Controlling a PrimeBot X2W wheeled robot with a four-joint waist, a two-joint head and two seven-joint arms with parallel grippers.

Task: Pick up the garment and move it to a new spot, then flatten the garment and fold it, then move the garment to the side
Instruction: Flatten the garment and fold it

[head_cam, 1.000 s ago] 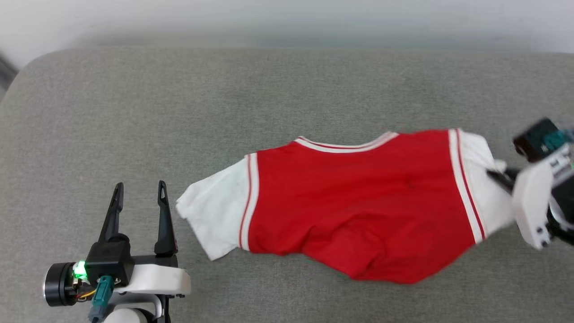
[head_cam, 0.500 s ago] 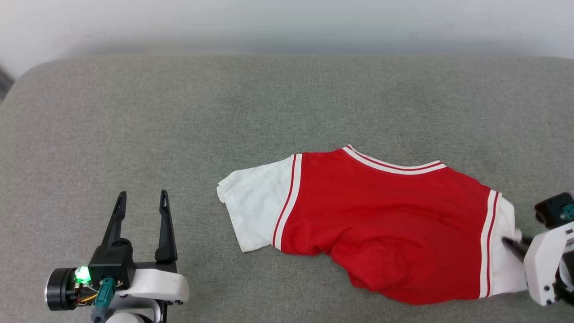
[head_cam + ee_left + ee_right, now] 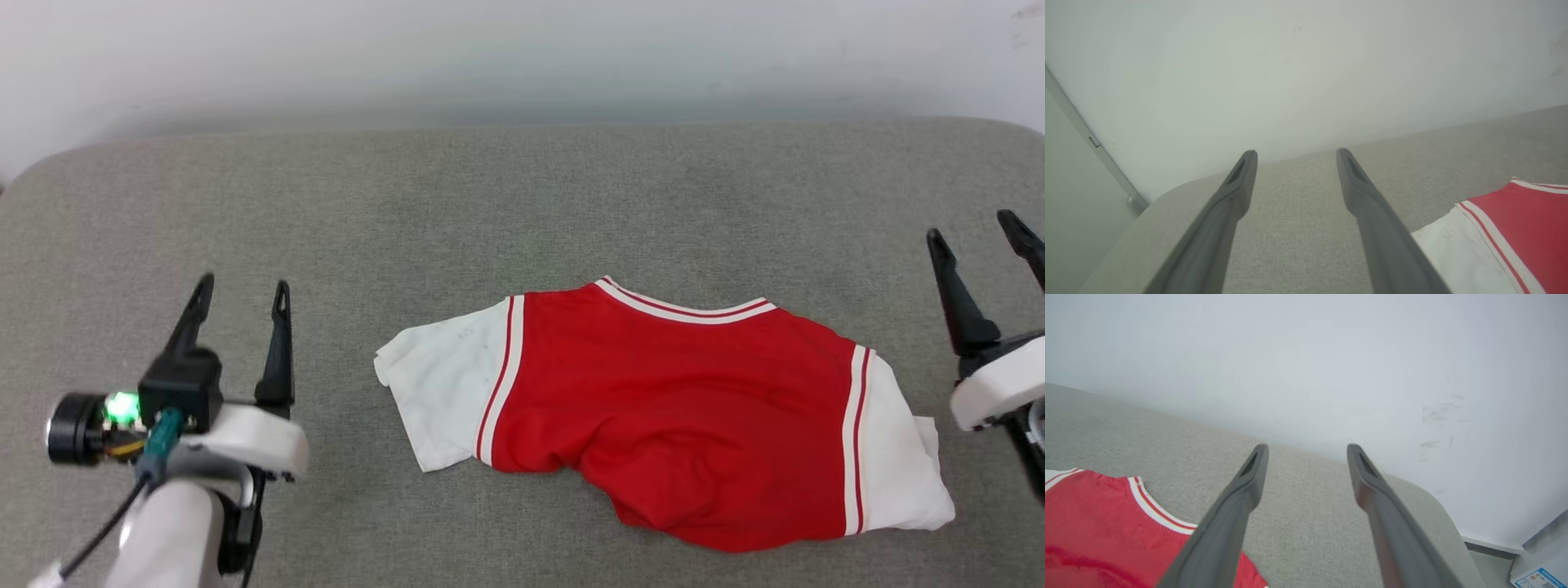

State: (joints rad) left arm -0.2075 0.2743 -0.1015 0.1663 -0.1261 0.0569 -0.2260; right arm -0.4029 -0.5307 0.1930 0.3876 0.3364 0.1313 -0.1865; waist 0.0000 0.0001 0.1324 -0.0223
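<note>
Between left gripper (image 3: 244,282) and right gripper (image 3: 969,224), on the grey cushion (image 3: 522,204), the shirt (image 3: 678,408) lies rumpled, half flat. Both grippers stand spread wide and empty: the left well apart from the nearest white sleeve (image 3: 441,400), the right near the other sleeve (image 3: 898,457). We judge the cloth light, limp, quick to bunch; best pinched at sleeve hems or shoulder seams.

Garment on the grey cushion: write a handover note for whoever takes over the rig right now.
Left gripper: open, empty, to the left of the garment, apart from it.
Right gripper: open, empty, to the garment's right, not touching.
Garment: lying on the grey cushion, red body between two white sleeves, lower edge bunched and uneven.
Done: garment is set down, held by nothing.
Left, by the look of it: flatten, fold, move aside.
</note>
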